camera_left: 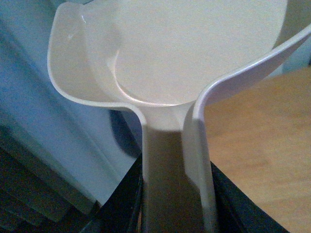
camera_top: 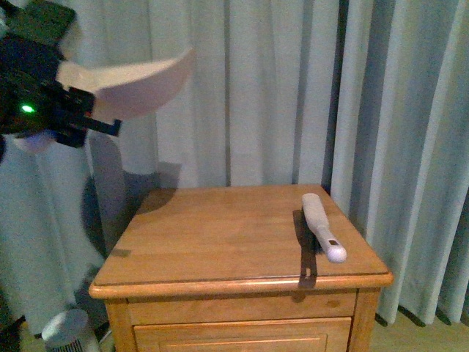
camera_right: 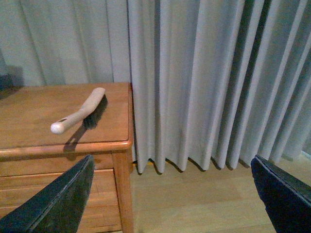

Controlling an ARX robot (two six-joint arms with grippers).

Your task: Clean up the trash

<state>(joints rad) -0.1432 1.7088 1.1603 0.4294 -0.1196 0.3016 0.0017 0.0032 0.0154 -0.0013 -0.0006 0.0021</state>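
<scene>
Pale grey curtains (camera_top: 278,88) hang in folds behind a wooden cabinet (camera_top: 212,242) whose top fills the lower middle of the front view. On the right part of that top lies a white-handled brush (camera_top: 322,226), lengthwise, its rounded handle end toward the near edge and its dark bristles on the side facing the picture's left. In the upper left of the frame the left gripper (camera_top: 86,111) is raised well above the cabinet, its jaws clamped on the handle of a beige dustpan (camera_top: 139,84); the pan's scoop points toward the middle of the picture. The left wrist view looks along that handle into the scoop (camera_left: 184,53), which appears smooth and bare. The right gripper (camera_right: 172,165) hangs beside the cabinet over the wooden floor (camera_right: 194,199), jaws wide apart, nothing between them. The trash shows in none of the three views, so its place cannot be told. A small white cylinder (camera_top: 69,330) stands at the lower left corner.
</scene>
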